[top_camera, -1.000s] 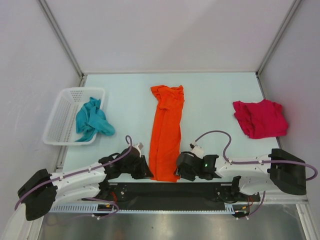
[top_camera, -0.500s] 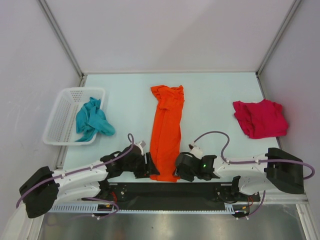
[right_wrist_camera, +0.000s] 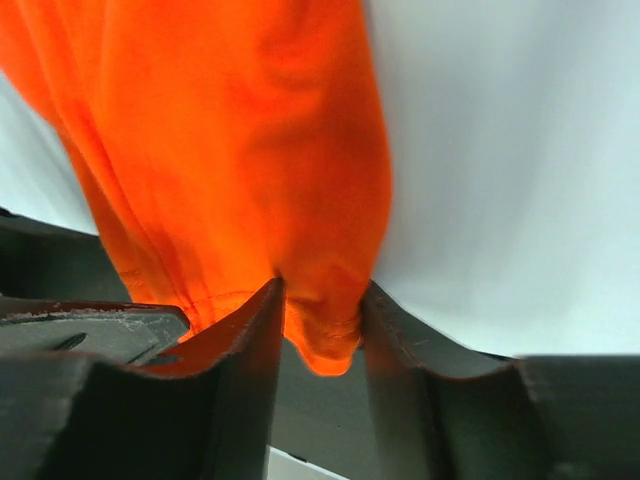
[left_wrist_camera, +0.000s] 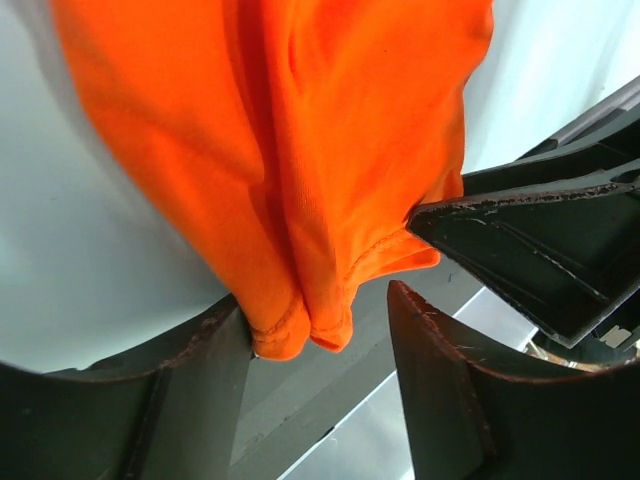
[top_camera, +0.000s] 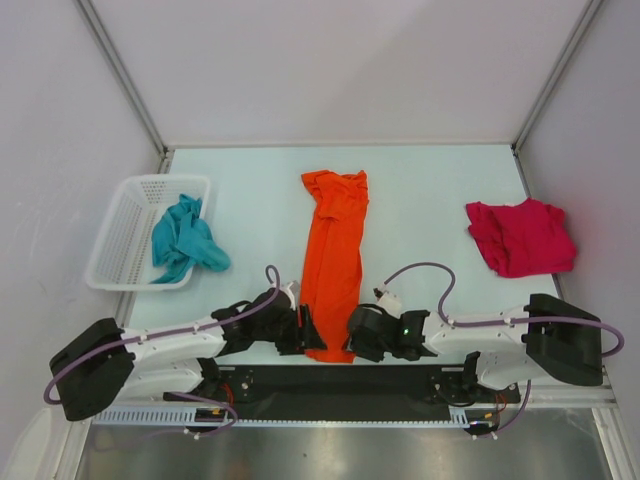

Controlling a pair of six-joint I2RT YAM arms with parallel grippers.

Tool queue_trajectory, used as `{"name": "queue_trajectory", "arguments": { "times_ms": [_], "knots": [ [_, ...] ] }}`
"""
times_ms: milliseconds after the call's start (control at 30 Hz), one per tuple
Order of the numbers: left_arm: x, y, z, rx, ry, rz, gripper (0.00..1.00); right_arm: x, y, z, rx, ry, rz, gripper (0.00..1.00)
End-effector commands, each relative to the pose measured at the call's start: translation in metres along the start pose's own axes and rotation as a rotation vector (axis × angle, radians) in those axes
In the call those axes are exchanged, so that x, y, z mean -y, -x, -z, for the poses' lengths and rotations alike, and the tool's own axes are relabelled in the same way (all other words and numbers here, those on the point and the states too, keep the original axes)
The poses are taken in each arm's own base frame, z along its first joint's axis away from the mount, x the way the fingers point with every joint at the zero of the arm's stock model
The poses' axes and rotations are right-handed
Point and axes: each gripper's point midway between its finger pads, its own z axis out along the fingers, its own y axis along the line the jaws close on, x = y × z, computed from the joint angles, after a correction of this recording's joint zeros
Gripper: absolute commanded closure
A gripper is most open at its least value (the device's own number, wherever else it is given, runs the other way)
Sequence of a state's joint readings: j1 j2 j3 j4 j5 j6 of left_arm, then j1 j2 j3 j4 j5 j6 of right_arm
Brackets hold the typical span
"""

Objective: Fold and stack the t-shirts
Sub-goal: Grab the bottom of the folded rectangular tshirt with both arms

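Pale green table [top_camera: 430, 190]; plain white walls [top_camera: 340, 70] around.

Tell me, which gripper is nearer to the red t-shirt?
Right. The right gripper is at the near end of the orange t-shirt, on the side toward the red t-shirt; the left gripper is on the opposite side.

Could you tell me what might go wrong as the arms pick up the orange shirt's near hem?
1. The right gripper is still closing on only a small hem corner of the orange t-shirt, while the left gripper stands open around the hem; a lift now would likely skew the fold.
2. The two grippers sit very close together, so their fingers could collide.
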State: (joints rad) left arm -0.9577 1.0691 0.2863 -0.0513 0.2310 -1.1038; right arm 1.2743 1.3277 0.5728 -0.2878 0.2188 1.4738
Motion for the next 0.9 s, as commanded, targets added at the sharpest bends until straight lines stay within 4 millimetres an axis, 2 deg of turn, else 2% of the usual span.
{"name": "queue_trajectory", "arguments": {
  "times_ms": [0, 33, 67, 133, 167, 233, 300, 400, 433, 467, 533, 567, 600, 667, 867],
  "knots": [
    [-0.024, -0.010, -0.007, -0.027, 0.095, -0.003, 0.41, 0.012, 0.000, -0.002, 0.008, -0.051, 0.013, 0.64],
    [-0.024, -0.011, -0.007, -0.031, 0.093, -0.007, 0.49, 0.012, 0.000, -0.002, 0.011, -0.049, 0.011, 0.69],
    [-0.022, -0.010, -0.008, -0.030, 0.085, -0.008, 0.59, 0.012, 0.000, -0.001, 0.008, -0.049, 0.012, 0.80],
    [-0.021, -0.010, -0.008, -0.030, 0.082, -0.010, 0.76, 0.013, 0.000, 0.000, 0.010, -0.048, 0.013, 0.93],
    [-0.020, -0.010, -0.007, -0.030, 0.078, -0.016, 0.79, 0.013, 0.002, 0.001, 0.014, -0.049, 0.017, 0.98],
    [-0.020, -0.010, -0.007, -0.034, 0.079, -0.019, 0.90, 0.012, 0.003, 0.003, 0.019, -0.047, 0.027, 0.99],
    [-0.017, -0.010, -0.005, -0.037, 0.078, -0.024, 0.96, 0.007, 0.006, 0.009, 0.029, -0.038, 0.036, 1.00],
    [-0.010, -0.007, 0.002, -0.031, 0.071, -0.037, 1.00, 0.001, 0.012, 0.021, 0.053, -0.038, 0.055, 1.00],
    [-0.013, -0.008, 0.005, -0.033, 0.090, -0.038, 1.00, 0.000, 0.014, 0.024, 0.058, -0.041, 0.062, 1.00],
    [-0.003, -0.003, 0.010, -0.014, 0.065, -0.048, 1.00, 0.000, 0.015, 0.029, 0.065, -0.042, 0.071, 1.00],
    [-0.004, -0.003, 0.017, -0.012, 0.084, -0.053, 1.00, -0.007, 0.015, 0.036, 0.069, -0.029, 0.077, 1.00],
    [0.006, 0.001, 0.023, 0.005, 0.057, -0.062, 1.00, -0.006, 0.016, 0.039, 0.074, -0.036, 0.083, 1.00],
    [0.008, 0.001, 0.026, 0.007, 0.053, -0.066, 1.00, -0.012, 0.013, 0.044, 0.070, -0.020, 0.088, 1.00],
    [0.015, 0.003, 0.036, 0.023, 0.035, -0.070, 1.00, -0.012, 0.012, 0.048, 0.077, -0.031, 0.099, 1.00],
    [0.028, 0.005, 0.062, 0.047, 0.011, -0.076, 1.00, -0.020, -0.009, 0.063, 0.062, -0.028, 0.129, 1.00]
  ]
}}
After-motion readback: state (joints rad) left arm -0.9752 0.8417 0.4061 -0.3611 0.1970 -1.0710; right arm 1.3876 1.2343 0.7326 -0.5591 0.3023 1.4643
